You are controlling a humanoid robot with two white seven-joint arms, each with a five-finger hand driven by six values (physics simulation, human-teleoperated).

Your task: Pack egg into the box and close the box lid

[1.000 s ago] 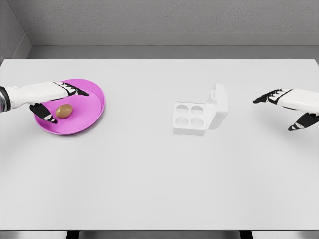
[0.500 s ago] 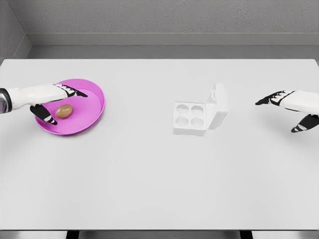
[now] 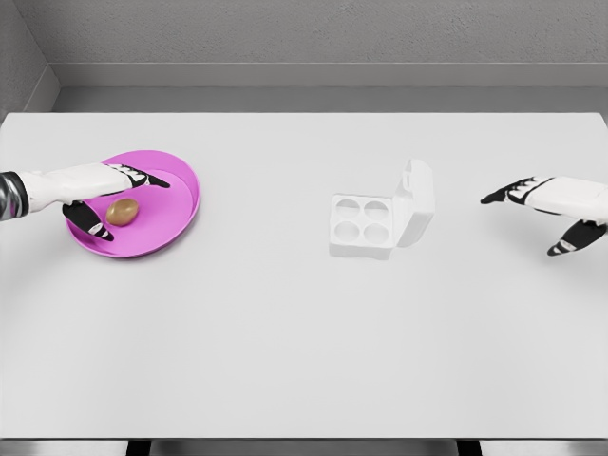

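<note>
A brown egg (image 3: 122,211) lies in a pink plate (image 3: 176,209) at the table's left. My left hand (image 3: 119,199) is over the plate, open, its fingers spread above the egg and the thumb just left of it, not closed on it. A white egg box (image 3: 366,226) sits right of centre with its lid (image 3: 418,201) standing open on the right side; its cups hold nothing. My right hand (image 3: 537,214) hovers open at the far right, apart from the box.
The white table (image 3: 285,342) stretches wide in front of the plate and box. A grey wall runs along its far edge.
My left hand has lowered slightly around the egg, the thumb nearing it. The right hand drifted a little to the right and back. Egg and box have not moved.
</note>
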